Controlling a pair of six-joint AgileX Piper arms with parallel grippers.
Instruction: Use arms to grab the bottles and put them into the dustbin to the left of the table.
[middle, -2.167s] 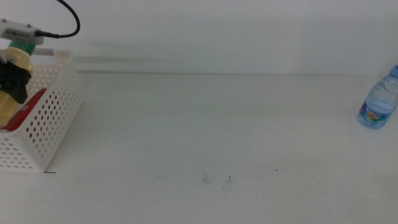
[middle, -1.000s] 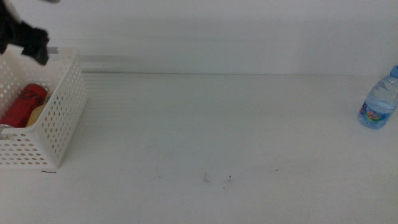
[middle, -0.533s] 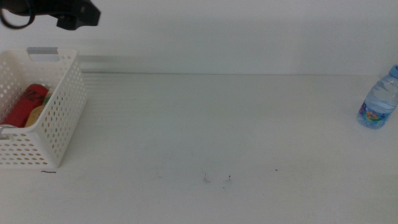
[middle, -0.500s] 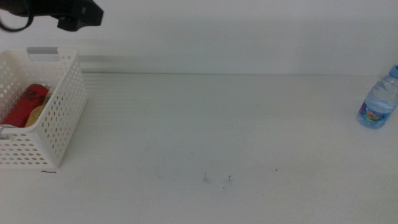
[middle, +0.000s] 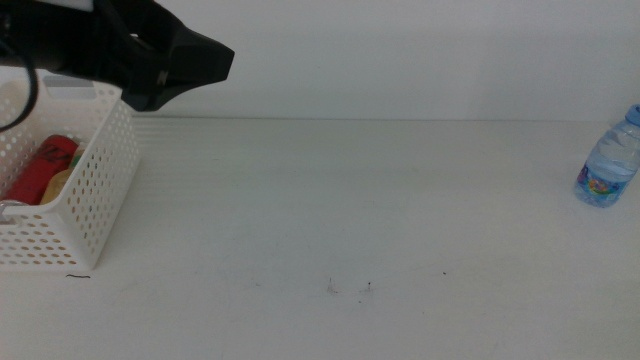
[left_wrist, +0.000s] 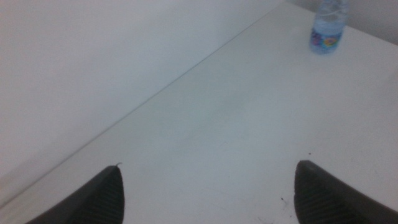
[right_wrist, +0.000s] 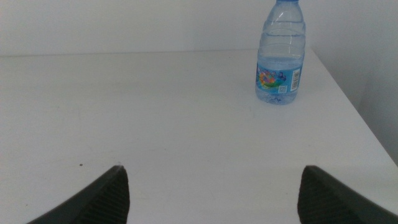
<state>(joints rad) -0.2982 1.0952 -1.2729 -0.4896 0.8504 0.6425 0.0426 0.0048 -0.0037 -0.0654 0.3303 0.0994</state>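
Note:
The clear blue-capped water bottle (middle: 607, 160) stands upright at the table's far right edge, also seen in the left wrist view (left_wrist: 328, 25) and the right wrist view (right_wrist: 281, 56). The white perforated dustbin (middle: 90, 200) sits at the left, holding the red soda can (middle: 40, 168) and a bit of the yellow tea bottle (middle: 60, 184). My left gripper (middle: 220, 62) hangs above the dustbin's far right corner, pointing right; its jaws stand open and empty (left_wrist: 207, 168). My right gripper (right_wrist: 212, 169) is open, empty, and some way short of the water bottle; it is outside the middle view.
The wide white table (middle: 350, 210) carries a few tiny dark specks (middle: 368, 287) near the front middle. A pale wall runs along the table's far edge.
My left gripper let the yellow tea bottle go into the dustbin, rose out of it, and swung right above its far corner. The water bottle has not moved.

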